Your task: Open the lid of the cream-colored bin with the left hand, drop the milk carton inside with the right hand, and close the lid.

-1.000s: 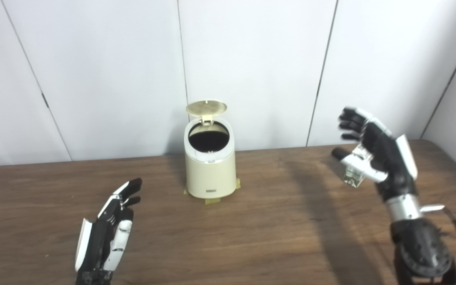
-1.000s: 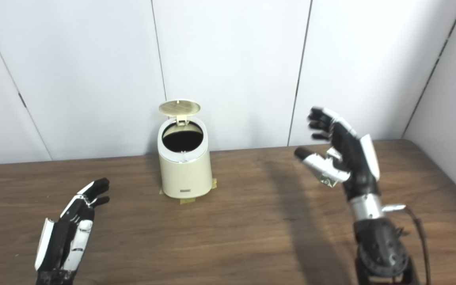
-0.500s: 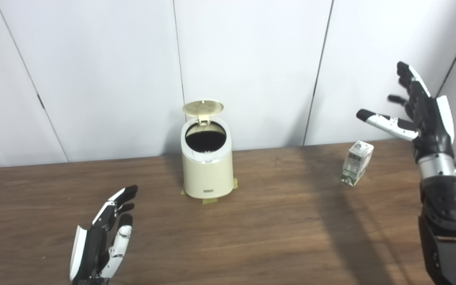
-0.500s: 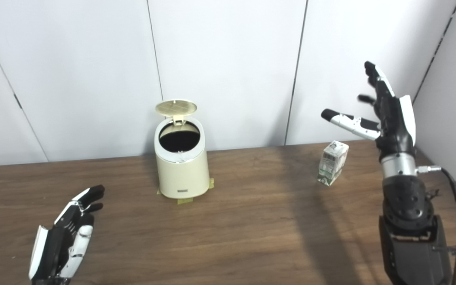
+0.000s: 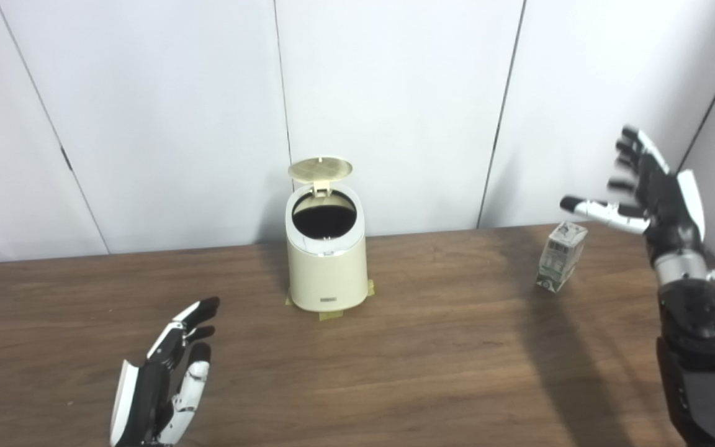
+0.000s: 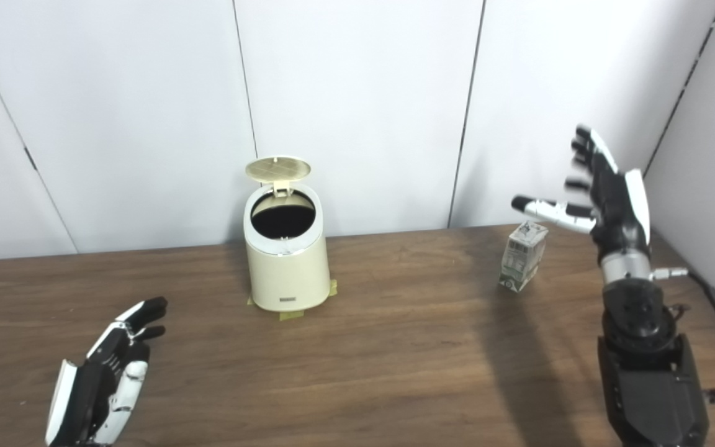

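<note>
Wooden table (image 5: 432,347): cream bin (image 5: 326,261), lid (image 5: 321,167) up. Milk carton (image 5: 560,256) upright, unheld. Right hand (image 5: 655,195) raised beside it, fingers spread; left hand (image 5: 162,379) empty, fingers apart.

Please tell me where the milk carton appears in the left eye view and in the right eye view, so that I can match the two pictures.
Left eye view: the milk carton stands on the table at the right, far right of the open bin.
Right eye view: the milk carton is right of centre, under the right hand.
Shared landmark: the cream-colored bin, its lid raised.
</note>
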